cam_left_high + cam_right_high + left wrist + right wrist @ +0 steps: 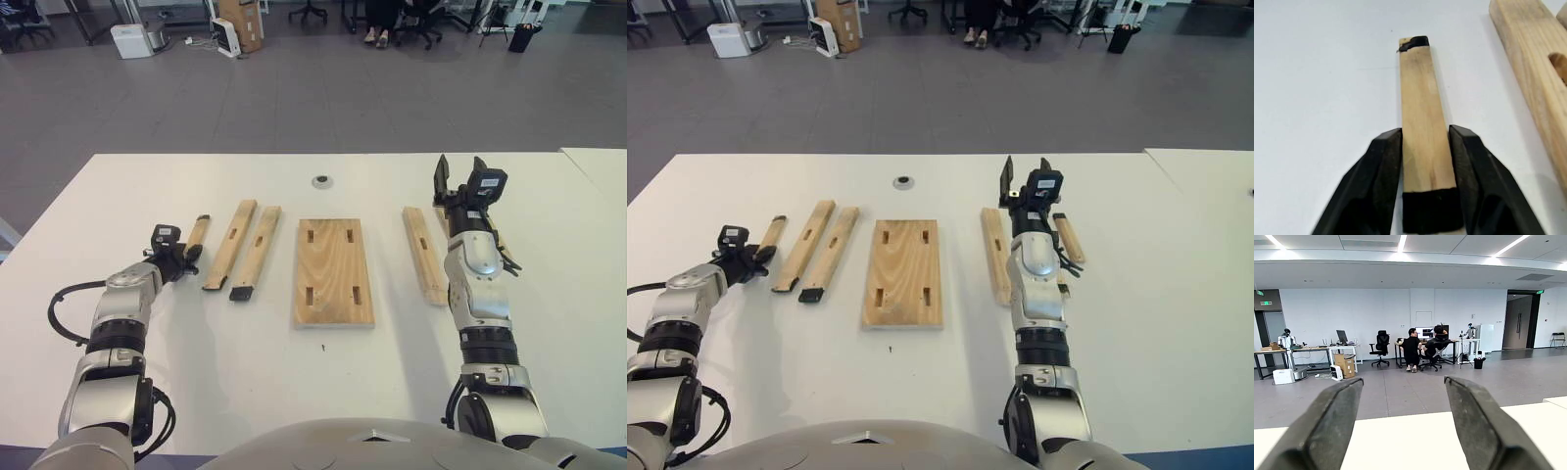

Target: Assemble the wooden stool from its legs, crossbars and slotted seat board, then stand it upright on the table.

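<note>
Lying flat in the middle of the white table [549,323] is the slotted seat board [333,269], its four rectangular slots facing up. To its left lie two long legs, the nearer leg [258,250] just beside the outer leg [231,243]. They are almost parallel, and each has a dark cap on the end toward the robot. Farther left again is a short crossbar [199,232] with dark ends.

The left gripper [1425,136] is low at the table on this short crossbar. Its two black fingers [1378,166] have closed in on the bar's long sides near the capped end and appear to touch the wood on both sides. It is hard to tell from here whether the bar rests on the table or is raised slightly.

On the right of the seat board lies a third leg [423,253], apart from the board. Beyond the right forearm is a second crossbar [1069,238], partly hidden by the arm.

The right gripper [460,171] is held up above the table's right half. It is spread wide and holds nothing, with its fingers [1317,431] pointing out toward the room. A small round fitting [321,181] sits in the tabletop beyond the board.
</note>
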You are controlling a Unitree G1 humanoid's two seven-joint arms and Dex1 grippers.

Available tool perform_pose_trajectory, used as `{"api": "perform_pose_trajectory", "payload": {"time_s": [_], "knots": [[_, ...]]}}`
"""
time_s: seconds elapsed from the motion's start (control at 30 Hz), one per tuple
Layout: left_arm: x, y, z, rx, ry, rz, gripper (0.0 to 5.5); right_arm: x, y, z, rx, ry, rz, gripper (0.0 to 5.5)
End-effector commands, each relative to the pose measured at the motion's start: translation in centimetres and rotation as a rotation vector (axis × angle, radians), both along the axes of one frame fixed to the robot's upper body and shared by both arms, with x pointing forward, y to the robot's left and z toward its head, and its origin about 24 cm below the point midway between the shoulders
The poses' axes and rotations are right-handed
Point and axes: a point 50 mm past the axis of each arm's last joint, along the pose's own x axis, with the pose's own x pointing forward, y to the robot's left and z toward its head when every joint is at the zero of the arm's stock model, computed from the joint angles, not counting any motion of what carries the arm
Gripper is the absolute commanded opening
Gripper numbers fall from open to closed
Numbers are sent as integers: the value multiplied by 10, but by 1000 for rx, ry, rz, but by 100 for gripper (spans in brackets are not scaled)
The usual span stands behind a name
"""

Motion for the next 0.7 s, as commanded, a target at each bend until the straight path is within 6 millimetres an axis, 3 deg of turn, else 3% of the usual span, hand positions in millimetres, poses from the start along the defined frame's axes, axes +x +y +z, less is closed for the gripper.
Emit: {"api": "perform_pose_trajectory", "payload": {"time_s": [0.03, 0.07, 0.13, 0.23, 0.3, 0.43, 0.5, 0.6, 0.7], "knots": [[-26, 12, -20, -20, 90, 48, 128, 4, 3, 6, -2, -17, 1, 312], [-27, 14, -18, -16, 79, 49, 128, 4, 3, 7, -1, -21, 3, 312], [-15, 14, 6, -2, -63, 40, 128, 6, 8, 13, 33, -37, 50, 312], [17, -8, 84, -15, -489, -79, 128, 7, 32, 35, 264, -69, 277, 312], [21, -37, 118, -19, -658, -229, 128, 3, 52, 50, 374, -48, 474, 312], [13, -101, 138, 4, -757, -572, 128, -9, 81, 76, 464, 12, 779, 312], [13, -123, 149, 17, -810, -635, 128, -14, 89, 87, 472, 22, 873, 312], [16, -146, 168, 35, -885, -687, 128, -19, 101, 97, 528, 18, 967, 312], [12, -162, 169, 27, -904, -754, 128, -21, 109, 99, 580, 28, 1000, 312]]}}
